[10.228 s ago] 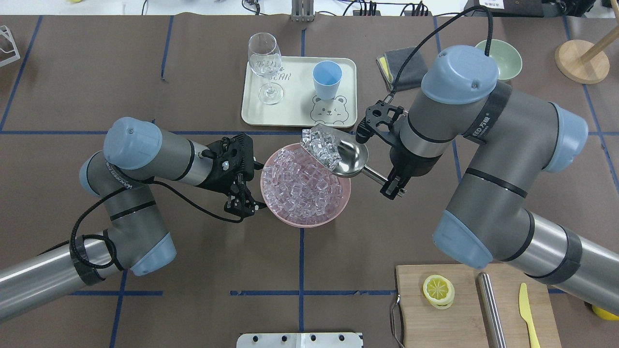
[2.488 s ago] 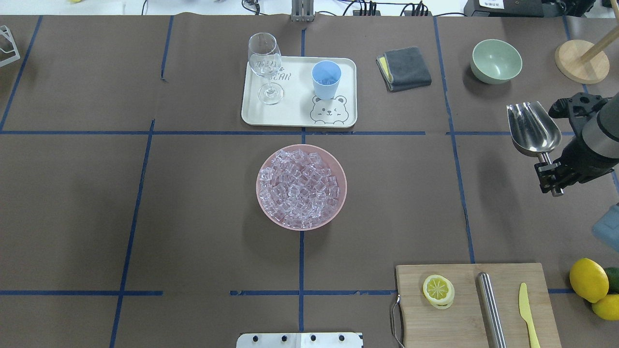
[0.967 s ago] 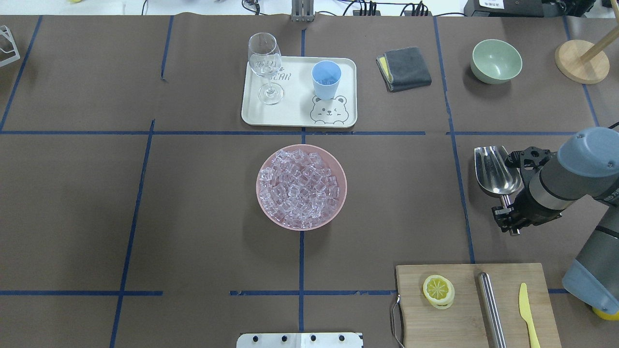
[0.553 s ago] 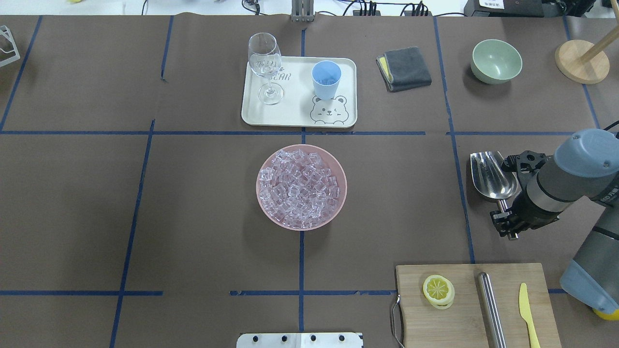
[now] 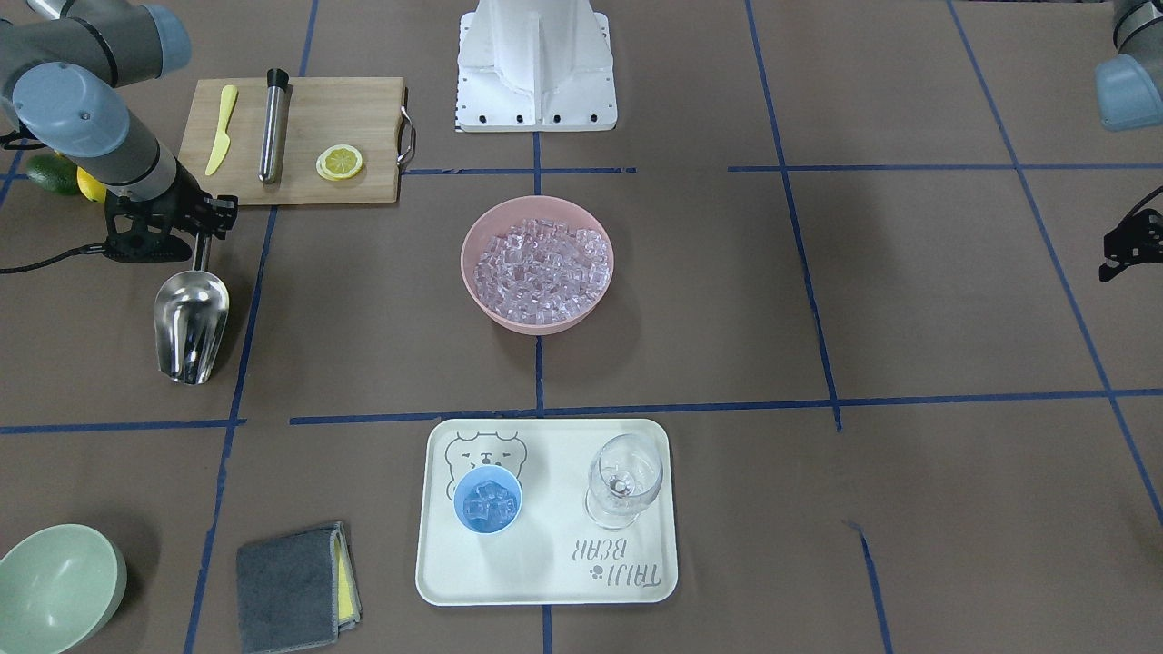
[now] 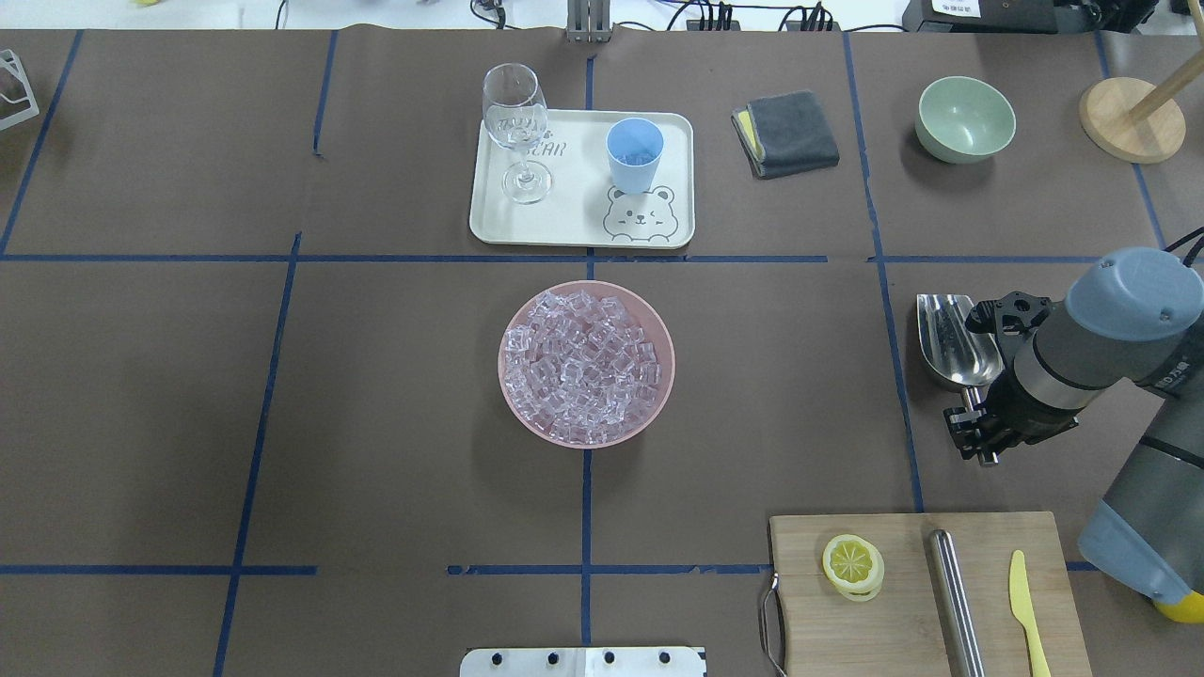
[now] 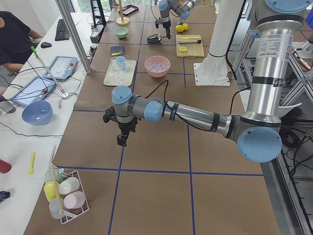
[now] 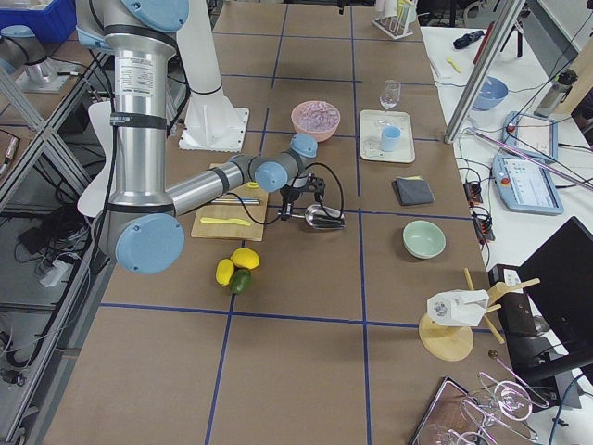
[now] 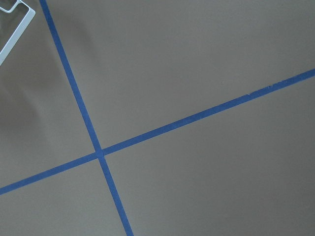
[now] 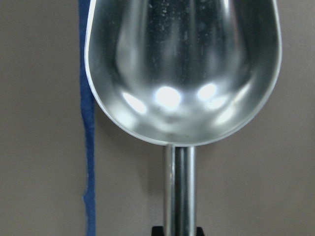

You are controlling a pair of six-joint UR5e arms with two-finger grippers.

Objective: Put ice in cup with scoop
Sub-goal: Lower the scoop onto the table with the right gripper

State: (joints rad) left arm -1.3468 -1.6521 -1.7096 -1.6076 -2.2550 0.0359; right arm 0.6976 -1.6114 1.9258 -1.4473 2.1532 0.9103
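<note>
**Inspector:** Right claw (image 6: 972,431), state?

**Assistant:** Just starting to open on the thin rod handle of the shiny steel scoop (image 6: 958,338). The scoop is to the right of the desk's centre, with the trough empty and its mouth pointing away from the robot. It is level and very low. Whether it touches the desk cannot be told.

**Inspector:** Left claw (image 7: 122,139)?

**Assistant:** It hangs over bare desk toward the robot's left end. It is wide open.

**Inspector:** The cup?

**Assistant:** The small light-blue plastic cup (image 6: 632,169) stands upright on the cream bear-print tray (image 6: 574,226), at the middle of the desk's far edge, with a few cubes inside.

**Inspector:** Remaining ice?

**Assistant:** The clear glassy ice cubes (image 6: 583,367) are heaped in the round pink bowl (image 6: 663,376) at the desk's centre, well apart from the scoop.
</note>
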